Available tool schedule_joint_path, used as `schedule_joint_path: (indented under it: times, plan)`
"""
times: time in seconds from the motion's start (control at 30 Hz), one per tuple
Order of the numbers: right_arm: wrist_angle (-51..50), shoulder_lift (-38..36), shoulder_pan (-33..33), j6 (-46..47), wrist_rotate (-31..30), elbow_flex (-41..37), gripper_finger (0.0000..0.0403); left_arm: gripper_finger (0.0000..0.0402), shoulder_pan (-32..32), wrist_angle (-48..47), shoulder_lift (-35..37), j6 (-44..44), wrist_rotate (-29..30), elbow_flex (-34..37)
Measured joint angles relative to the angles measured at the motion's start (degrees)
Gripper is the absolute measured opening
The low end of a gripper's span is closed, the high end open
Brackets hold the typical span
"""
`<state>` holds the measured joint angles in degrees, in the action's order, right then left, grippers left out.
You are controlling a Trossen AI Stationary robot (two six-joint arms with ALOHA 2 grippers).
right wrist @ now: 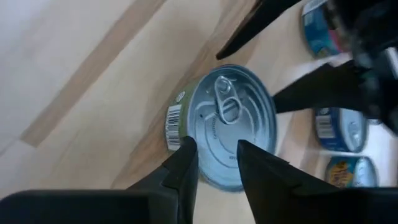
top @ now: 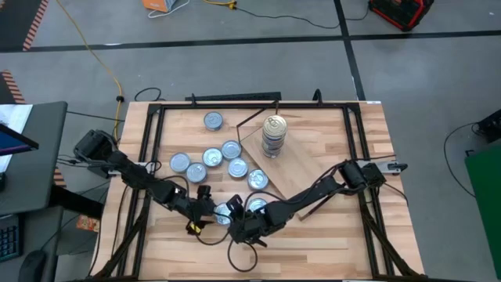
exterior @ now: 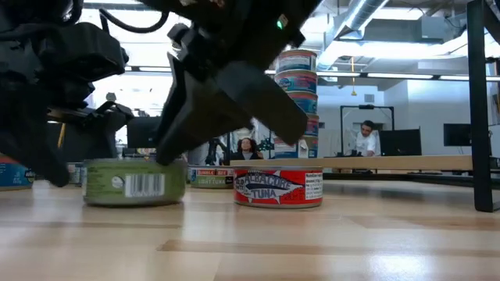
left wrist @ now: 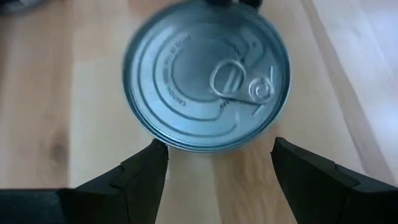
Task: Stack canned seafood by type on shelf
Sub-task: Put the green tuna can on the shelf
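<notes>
Left gripper (top: pixel 205 210) at near centre of table (top: pixel 329 243), jaws spread, nothing gripped; green-labelled tin (left wrist: pixel 207 78) sits just ahead of fingertips (left wrist: pixel 149 158). Loose silver-lidded tins (top: pixel 213 157) lie in cluster left of centre, on bare table. Right gripper (top: pixel 241 225) just right of left one, over same green tin (right wrist: pixel 225 124), fingers (right wrist: pixel 186 155) narrowed above lid; contact: cannot tell. Red-labelled tuna tin (exterior: pixel 278 188) just beside. Shelf (top: pixel 301 168) right of centre, carries stack of tins (top: pixel 273 135).

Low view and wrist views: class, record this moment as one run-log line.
left pincer: open beside green-labelled tin | right pincer: over same tin | tin stack: on shelf | red tuna tin: on table
</notes>
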<state>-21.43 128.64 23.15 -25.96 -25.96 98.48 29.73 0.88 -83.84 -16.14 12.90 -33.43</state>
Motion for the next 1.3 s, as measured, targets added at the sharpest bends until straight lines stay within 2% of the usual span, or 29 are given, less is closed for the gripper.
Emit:
schedule_joint_path:
  times: [0.1, 0.33, 0.5, 0.77, 0.97, 1.3]
  plan:
    - [-4.2, -0.2, 0.5, 4.2, -0.1, 1.9, 0.0145, 0.0277, 0.1, -1.8, 0.6, -1.8, -1.0, 0.0]
    - [-5.4, -0.2, -0.8, 30.5, 1.3, 2.9, 0.0127, 0.0277, 0.0, -1.8, 0.7, -2.2, -2.2, 0.0]
    - [-7.4, -0.2, -2.9, 41.6, 9.7, 2.6, 0.0123, 0.0277, 0.0, -1.2, 0.7, -4.6, -2.2, 0.0]
    - [-8.6, 0.1, -4.5, 45.0, 10.4, 2.5, 0.0123, 0.0277, 0.0, -0.3, 0.7, -8.5, -2.1, 0.0]
    - [-8.7, 0.1, -4.9, 47.8, 5.8, 2.5, 0.0123, 0.0277, 0.1, -0.3, 0.7, -8.6, -2.1, 0.0]
    - [-9.4, 0.1, -6.3, 53.0, 5.0, 2.5, 0.0123, 0.0277, 1.2, 0.2, 0.7, -8.8, -0.6, 0.0]
